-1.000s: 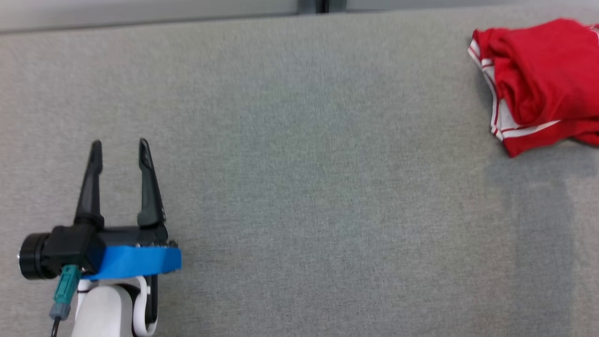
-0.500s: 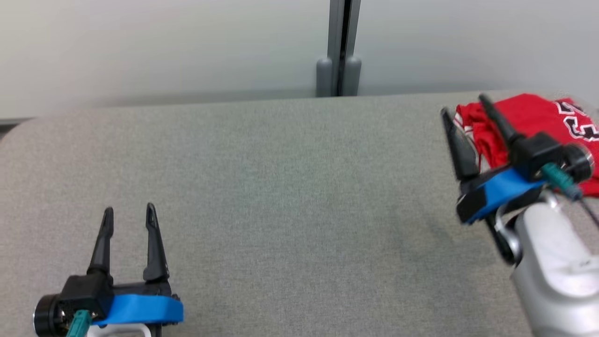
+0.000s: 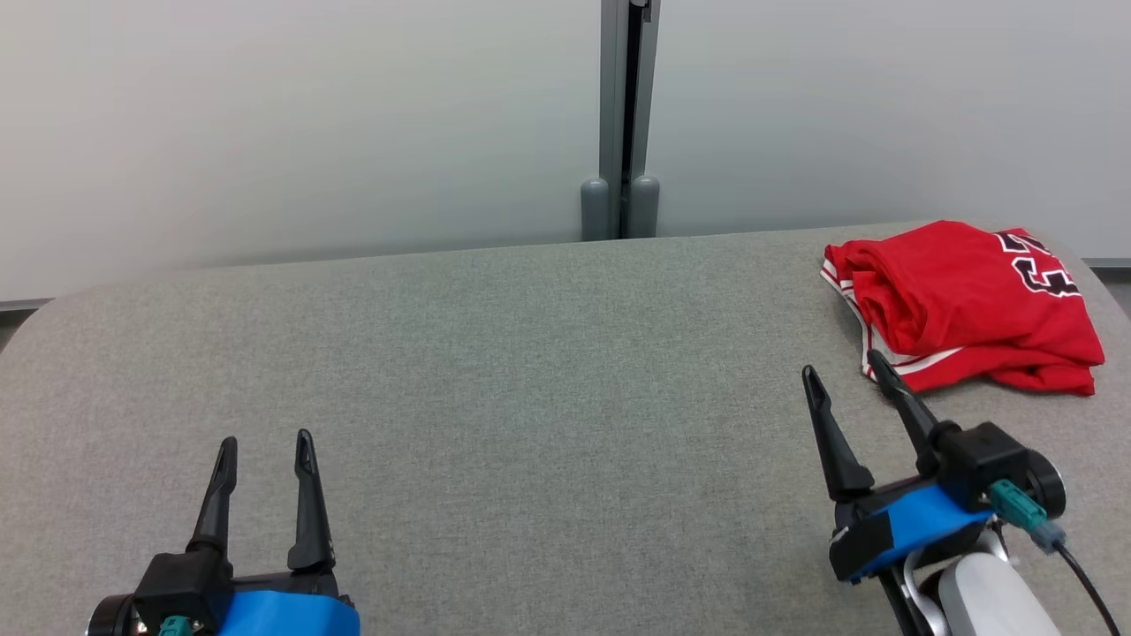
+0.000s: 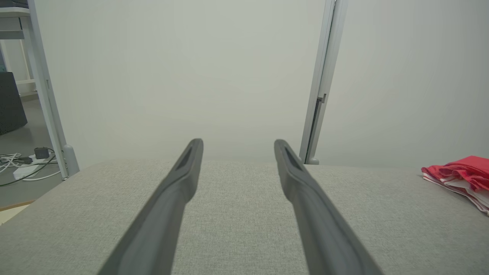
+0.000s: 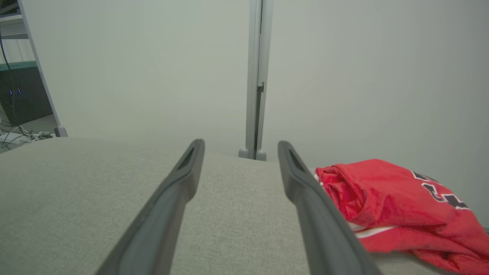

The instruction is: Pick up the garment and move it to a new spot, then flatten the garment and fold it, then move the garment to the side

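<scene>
Head view, near left: the left fingers point(image 3: 307, 512) stand spread and hold nothing, their tips pointing far across the table point(image 3: 530, 371). Near right, the right fingers point(image 3: 831, 442) are spread and empty too. Their right tip overlaps the near hem of the garment point(image 3: 963, 300) in this view, and I cannot tell whether it touches. Both pairs are long, dark and tapered, rising from blue-banded bases. A wide stretch of gray woven table cover lies open between them and out to the rounded far left corner. The garment sits folded at the far right, close to the table's right edge: soft red knit with white striped trim. Black, white-edged characters on its top are cut off by the fold and unreadable. Along the far edge stand pale wall panels point(image 3: 265, 132) joined at a gray post point(image 3: 623, 115). In the left wrist view, cables point(image 4: 23, 168) lie on the floor past the left edge
</scene>
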